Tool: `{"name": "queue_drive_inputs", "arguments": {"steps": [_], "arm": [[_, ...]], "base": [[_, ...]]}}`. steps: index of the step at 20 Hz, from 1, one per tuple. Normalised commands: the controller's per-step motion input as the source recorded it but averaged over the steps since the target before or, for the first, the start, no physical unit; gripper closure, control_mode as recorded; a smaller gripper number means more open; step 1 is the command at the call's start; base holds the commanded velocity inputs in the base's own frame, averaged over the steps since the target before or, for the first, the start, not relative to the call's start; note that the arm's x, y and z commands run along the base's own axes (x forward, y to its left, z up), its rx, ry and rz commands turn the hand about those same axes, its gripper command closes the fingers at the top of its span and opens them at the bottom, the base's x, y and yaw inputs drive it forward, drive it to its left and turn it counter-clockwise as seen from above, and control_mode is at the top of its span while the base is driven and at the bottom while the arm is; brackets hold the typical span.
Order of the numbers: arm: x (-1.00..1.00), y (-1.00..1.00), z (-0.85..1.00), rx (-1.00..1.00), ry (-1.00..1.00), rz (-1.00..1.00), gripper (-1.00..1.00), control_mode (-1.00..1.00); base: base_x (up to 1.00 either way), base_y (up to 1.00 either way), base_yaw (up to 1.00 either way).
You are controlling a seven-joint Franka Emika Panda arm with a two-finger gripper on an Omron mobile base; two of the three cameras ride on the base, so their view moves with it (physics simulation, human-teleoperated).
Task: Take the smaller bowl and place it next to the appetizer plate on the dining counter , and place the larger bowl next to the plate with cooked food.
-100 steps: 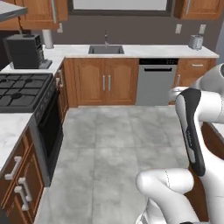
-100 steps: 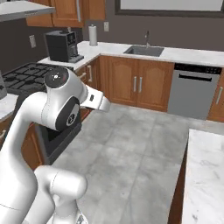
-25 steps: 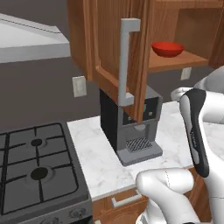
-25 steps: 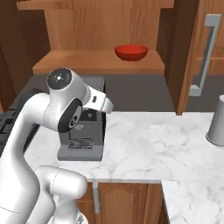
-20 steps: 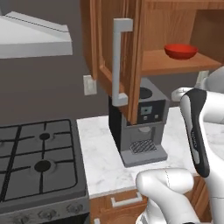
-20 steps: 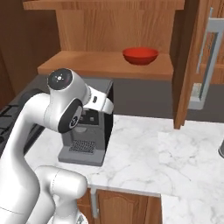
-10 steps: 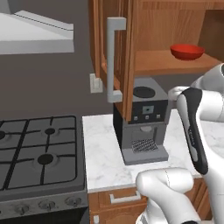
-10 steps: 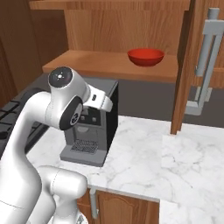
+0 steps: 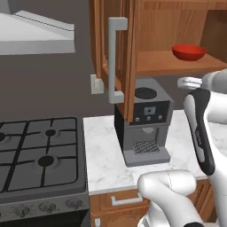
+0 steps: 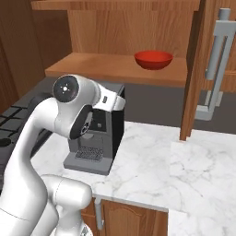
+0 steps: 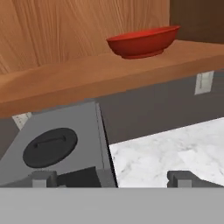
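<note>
Sits on the open cabinet shelf, the smaller bowl, upright, alone, above and off to the right of the coffee machine. In the hand view, sits high and slightly right of centre, with the gripper well below it, hovering in front of the coffee machine, near the height of its top. Jaws spread as wide as they go, holding nothing; fingertips apart at the bottom edge, one in front of the machine, the other over the marble worktop.

Turns on one relation: bowl up and forward from the claw, shelf edge between the two. Likely calls for a rise clear of the machine's top, then a reach in over the shelf lip toward the rim. Round bowl, so no long axis to match; any rim approach probably serves. Open cabinet door hangs to the left of the machine, well apart from the bowl, probably no obstacle. Not yet begun: any carrying toward the dining counter.
</note>
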Motion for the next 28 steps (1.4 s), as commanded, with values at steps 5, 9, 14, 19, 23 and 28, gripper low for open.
{"name": "queue_drive_inputs", "arguments": {"steps": [5, 9, 14, 19, 23, 28], "arm": [[0.19, -0.50, 0.88, 0.23, 0.06, -0.12, -1.00, -1.00], [0.54, -0.58, 0.42, 0.16, 0.21, -0.18, -1.00, -1.00], [0.68, -0.50, 0.02, 0.16, 0.09, -0.11, -1.00, -1.00], [0.66, -0.21, 0.00, 0.14, -0.07, 0.00, -1.00, -1.00], [0.56, -0.09, 0.00, 0.06, -0.06, 0.00, -1.00, -1.00], [0.62, 0.00, -0.08, 0.00, 0.00, 0.00, -1.00, -1.00]], "base": [[0.00, 0.00, 0.00], [0.00, 0.00, 0.00], [0.00, 0.00, 0.00], [0.00, 0.00, 0.00], [0.00, 0.00, 0.00], [0.00, 0.00, 0.00]]}}
